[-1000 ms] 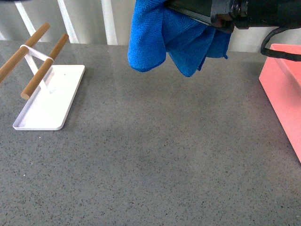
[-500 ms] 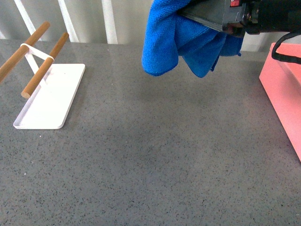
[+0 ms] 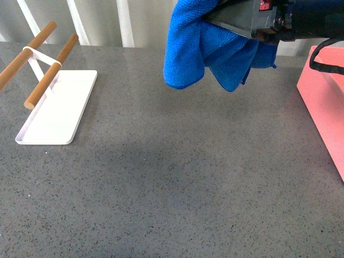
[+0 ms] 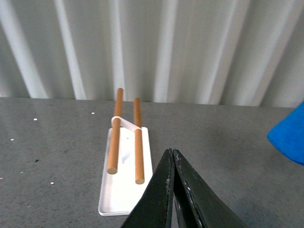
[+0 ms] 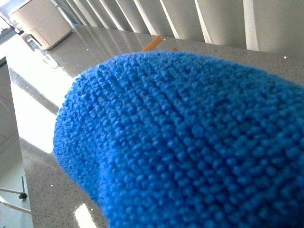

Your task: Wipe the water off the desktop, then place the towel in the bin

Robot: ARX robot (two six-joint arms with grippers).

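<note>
Half through, seemingly. Holds the towel (image 3: 185, 48) dangling above the desk (image 3: 161, 188), upper folds clenched in the jaws of the right gripper (image 3: 228, 24), well apart from the bin (image 3: 322, 102). Jaws of the left gripper (image 4: 172, 159) pressed together on nothing. Could snag a hanging fold on the bin's near wall if carried low, or drape the rim if released early.

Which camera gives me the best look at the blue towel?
The front view: the towel hangs nearly whole from the right gripper, above the desktop. The right wrist view is filled by its fluffy pile, too close for shape. The left wrist view catches only a blue corner.
</note>
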